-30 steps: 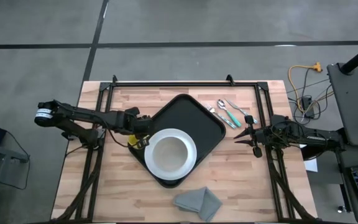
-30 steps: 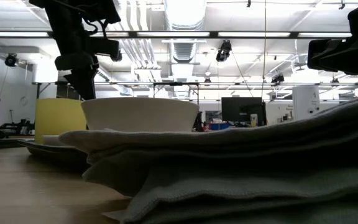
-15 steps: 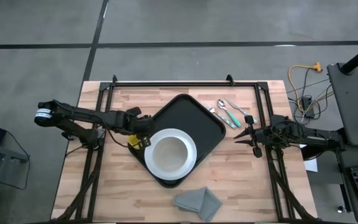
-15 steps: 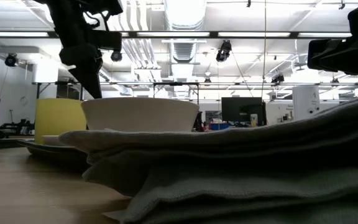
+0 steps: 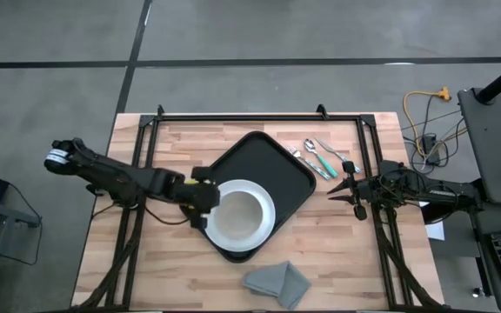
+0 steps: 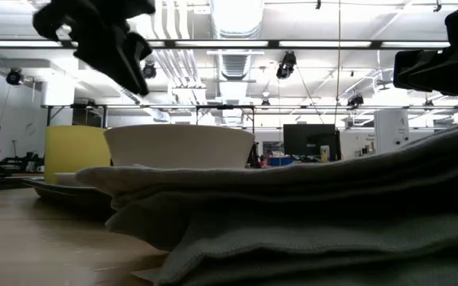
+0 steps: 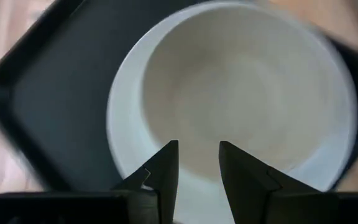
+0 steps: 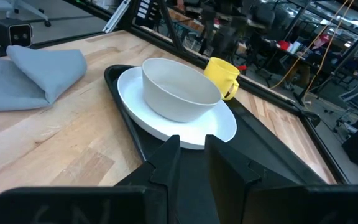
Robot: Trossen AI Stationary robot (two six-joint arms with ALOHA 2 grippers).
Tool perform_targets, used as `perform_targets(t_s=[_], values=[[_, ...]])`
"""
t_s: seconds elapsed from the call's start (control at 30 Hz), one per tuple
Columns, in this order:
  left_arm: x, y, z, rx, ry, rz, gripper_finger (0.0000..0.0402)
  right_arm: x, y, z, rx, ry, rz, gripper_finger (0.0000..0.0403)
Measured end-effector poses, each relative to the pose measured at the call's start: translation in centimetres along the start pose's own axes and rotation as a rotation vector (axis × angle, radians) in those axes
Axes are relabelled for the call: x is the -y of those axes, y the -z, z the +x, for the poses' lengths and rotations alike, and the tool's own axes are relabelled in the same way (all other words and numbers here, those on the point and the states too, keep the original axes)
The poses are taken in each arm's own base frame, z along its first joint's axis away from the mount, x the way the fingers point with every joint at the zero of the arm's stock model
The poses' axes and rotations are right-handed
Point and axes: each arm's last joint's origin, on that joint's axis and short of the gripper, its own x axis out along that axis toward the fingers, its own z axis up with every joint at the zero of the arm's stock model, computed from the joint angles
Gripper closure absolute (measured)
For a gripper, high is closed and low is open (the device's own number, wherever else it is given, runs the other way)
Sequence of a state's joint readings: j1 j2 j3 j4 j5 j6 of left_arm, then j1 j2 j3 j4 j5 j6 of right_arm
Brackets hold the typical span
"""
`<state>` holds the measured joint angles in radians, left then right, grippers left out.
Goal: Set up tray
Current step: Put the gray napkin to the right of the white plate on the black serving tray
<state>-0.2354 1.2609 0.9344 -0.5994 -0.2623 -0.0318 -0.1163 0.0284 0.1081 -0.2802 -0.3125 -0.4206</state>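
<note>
Directly below the left end effector [image 5: 205, 196] you see the white bowl [image 7: 241, 99] on its plate [image 8: 179, 118], both on the tray [image 5: 268, 165]; fingers slightly apart, empty. The tray's long axis runs diagonally across the desk [image 5: 146, 269]. The right end effector [image 5: 348, 187] waits alongside, nearly closed.
</note>
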Motion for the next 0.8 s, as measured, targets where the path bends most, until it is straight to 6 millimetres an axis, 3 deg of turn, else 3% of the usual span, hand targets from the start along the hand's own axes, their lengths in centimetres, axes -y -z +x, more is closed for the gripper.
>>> perform_targets(t_s=[0.2,0.43,0.63,0.8], values=[[0.6,-0.3,-0.1,0.045,0.128,0.075,0.0301,0.0,0.0,0.0,0.000,0.000,-0.001,0.0335],[0.8,1.1,-0.2,0.092,0.236,0.152,0.0301,0.0,0.0,0.0,0.000,0.000,0.000,0.0335],[-0.1,3.0,-3.0,0.204,0.237,0.083,0.0301,0.0,0.0,0.0,0.000,0.000,0.000,0.0335],[-0.7,5.0,-5.5,0.484,0.252,0.054,0.0301,0.0,0.0,0.0,-0.001,0.000,0.000,0.0335]])
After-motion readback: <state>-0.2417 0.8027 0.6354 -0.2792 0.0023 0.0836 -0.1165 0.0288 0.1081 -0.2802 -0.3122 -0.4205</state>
